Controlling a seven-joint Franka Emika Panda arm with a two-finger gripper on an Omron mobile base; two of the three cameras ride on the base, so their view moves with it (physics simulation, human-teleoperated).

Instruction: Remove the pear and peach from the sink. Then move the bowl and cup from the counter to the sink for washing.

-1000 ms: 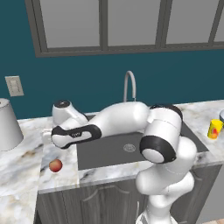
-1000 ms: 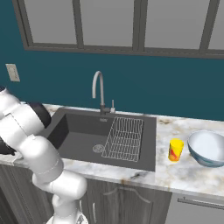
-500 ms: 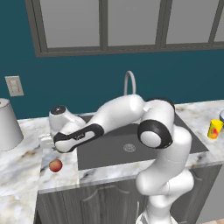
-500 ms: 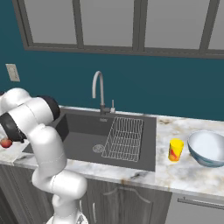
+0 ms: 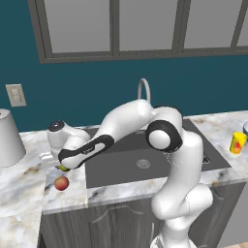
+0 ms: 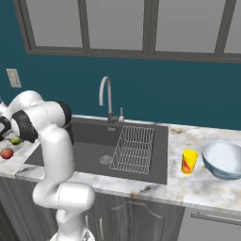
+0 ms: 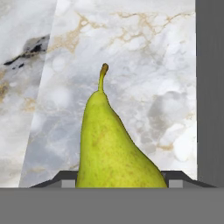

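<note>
While the arm reaches far out to the left over the counter (image 5: 29, 186), the gripper (image 5: 62, 163) hangs low just beside the sink (image 6: 89, 155), and the pear (image 7: 113, 146) sits between its fingers in the hand view, stem pointing away over the marble. Jaws look closed on the pear's wide body rather than standing free, so reading it as still held. In the left base view a bit of yellow-green shows right under the hand, and the peach (image 5: 61, 183) already rests on the counter just in front of it, near but apart. Step in hand looks like setting the pear down. To do it well: lower until the fruit meets the marble, release without a drop so it doesn't roll, keep it clear of the peach and the sink edge, then lift straight off. Cup (image 6: 189, 161) and bowl (image 6: 225, 158) wait on the counter right of the sink, untouched.
</note>
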